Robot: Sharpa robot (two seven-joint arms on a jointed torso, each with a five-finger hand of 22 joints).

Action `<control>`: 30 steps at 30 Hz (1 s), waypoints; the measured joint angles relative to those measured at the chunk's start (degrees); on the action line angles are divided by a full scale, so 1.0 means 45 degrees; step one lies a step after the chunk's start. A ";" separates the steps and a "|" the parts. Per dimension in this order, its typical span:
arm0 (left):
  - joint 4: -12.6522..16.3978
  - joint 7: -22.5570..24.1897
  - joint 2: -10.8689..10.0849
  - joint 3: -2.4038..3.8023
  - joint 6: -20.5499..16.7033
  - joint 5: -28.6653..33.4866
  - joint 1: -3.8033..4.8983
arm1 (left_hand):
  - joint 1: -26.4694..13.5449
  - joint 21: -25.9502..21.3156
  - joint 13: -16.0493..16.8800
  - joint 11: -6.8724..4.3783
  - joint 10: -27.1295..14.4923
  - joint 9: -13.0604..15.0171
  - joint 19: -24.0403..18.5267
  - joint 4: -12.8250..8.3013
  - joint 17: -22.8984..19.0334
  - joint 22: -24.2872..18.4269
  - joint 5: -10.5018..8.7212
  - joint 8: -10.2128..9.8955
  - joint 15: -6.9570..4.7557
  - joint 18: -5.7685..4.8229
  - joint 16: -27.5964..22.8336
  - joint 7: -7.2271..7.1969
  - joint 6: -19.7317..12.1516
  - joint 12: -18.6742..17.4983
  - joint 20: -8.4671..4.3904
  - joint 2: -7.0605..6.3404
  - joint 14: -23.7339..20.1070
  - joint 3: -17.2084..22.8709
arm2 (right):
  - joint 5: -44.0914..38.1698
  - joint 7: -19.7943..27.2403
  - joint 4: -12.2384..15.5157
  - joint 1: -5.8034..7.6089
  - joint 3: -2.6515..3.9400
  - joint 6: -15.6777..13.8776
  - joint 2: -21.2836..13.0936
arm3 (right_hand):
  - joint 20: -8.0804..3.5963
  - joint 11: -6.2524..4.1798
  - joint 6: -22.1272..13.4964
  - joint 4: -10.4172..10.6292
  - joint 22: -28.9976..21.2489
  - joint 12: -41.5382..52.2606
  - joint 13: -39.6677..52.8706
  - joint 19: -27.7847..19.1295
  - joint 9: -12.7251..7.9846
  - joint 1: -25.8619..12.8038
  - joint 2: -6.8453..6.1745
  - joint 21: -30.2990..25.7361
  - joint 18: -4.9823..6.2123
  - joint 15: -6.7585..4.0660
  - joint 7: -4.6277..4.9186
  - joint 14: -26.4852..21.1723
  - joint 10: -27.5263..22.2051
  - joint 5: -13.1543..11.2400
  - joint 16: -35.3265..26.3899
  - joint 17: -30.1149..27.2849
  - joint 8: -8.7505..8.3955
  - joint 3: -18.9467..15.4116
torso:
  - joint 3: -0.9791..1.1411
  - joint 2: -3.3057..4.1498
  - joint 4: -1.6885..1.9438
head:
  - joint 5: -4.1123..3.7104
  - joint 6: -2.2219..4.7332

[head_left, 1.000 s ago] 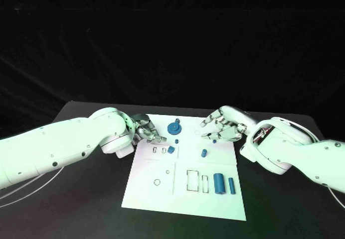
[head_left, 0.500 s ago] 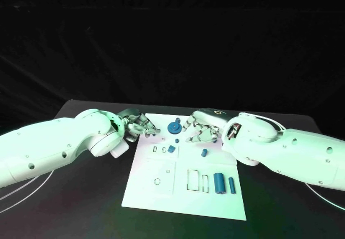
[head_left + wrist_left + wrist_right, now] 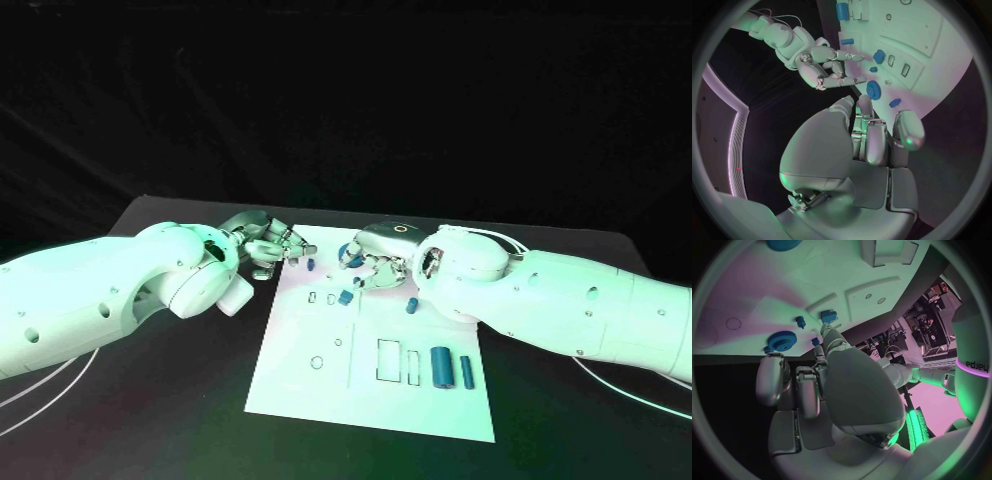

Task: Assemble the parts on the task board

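Fingers of both the left hand (image 3: 268, 247) and right hand (image 3: 378, 262) hang loosely spread, holding nothing, above the task board (image 3: 320, 382).

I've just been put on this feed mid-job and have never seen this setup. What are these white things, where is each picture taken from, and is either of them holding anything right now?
The white shapes are a robot's two arms, each ending in a silver hand. The square picture looks down from a camera on the robot's head: the left hand enters from the picture's left, the right hand from its right. The two round pictures come from fisheye cameras at each wrist, looking out over that arm's own hand.

On the black table lies a white task board. Small blue parts sit on it: a gear at the far end, between the hands, and two cylinders near the robot, beside rectangular slots.

The right hand hovers at the gear, fingers apart, apparently holding nothing. The left hand's fingers are curled; I cannot tell whether they hold anything.
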 measured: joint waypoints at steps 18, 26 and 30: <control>0.0069 0.1468 -0.0205 -0.0003 -0.0600 0.1239 0.0000 | 0.0312 -0.1649 -0.0839 0.0143 -0.0325 0.0010 -0.1132 -0.0020 -0.0687 -0.2340 0.0000 -0.0069 0.0238 0.0291 -0.1082 0.0155 -0.0246 -0.0566 0.0111 -0.0048 -0.0334 0.0957 | -0.0457 0.0171 -0.0299 -0.0188 -0.0050 0.1170 0.0379 | -0.0090 -0.0070 -0.0312 -0.0312 0.0009 -0.0148 0.0274 -0.0001 -0.0148 0.0062 -0.0066 -0.0118 0.0000 -0.0065 -0.0091 0.0024 -0.0071 -0.0049 -0.0001 -0.0003 0.0001 0.0387 | -0.0048 0.0034 0.0059 | 0.0065 -0.0103; 0.0061 0.1642 -0.0211 -0.0003 -0.0695 0.1359 0.0000 | 0.0312 -0.1703 -0.0909 0.0143 -0.0325 0.0022 -0.1132 0.0000 -0.0687 -0.2369 0.0000 -0.0069 0.0238 0.0290 -0.1081 0.0202 -0.0293 -0.0614 0.0112 -0.0048 -0.0334 0.1007 | -0.0572 0.0172 -0.0309 -0.0191 -0.0051 0.1337 0.0405 | -0.0089 -0.0069 -0.0311 -0.0364 0.0007 -0.0135 0.0279 -0.0002 -0.0148 0.0061 -0.0066 -0.0118 0.0000 -0.0064 -0.0090 0.0024 -0.0071 -0.0049 -0.0003 -0.0004 0.0001 0.0507 | -0.0048 0.0027 0.0052 | 0.0092 -0.0129; 0.0054 0.1663 -0.0211 -0.0003 -0.0721 0.1383 0.0000 | 0.0312 -0.1703 -0.0925 0.0143 -0.0324 0.0026 -0.1132 0.0001 -0.0686 -0.2378 0.0000 -0.0069 0.0238 0.0292 -0.1081 0.0201 -0.0293 -0.0614 0.0112 -0.0048 -0.0334 0.1080 | -0.0611 0.0172 -0.0323 -0.0192 -0.0051 0.1408 0.0418 | -0.0089 -0.0094 -0.0194 -0.0417 0.0006 -0.0069 0.0279 -0.0002 -0.0148 0.0061 -0.0066 -0.0118 0.0000 -0.0064 -0.0021 0.0024 -0.0046 -0.0049 -0.0004 -0.0004 0.0001 0.0667 | -0.0048 0.0026 0.0050 | 0.0100 -0.0133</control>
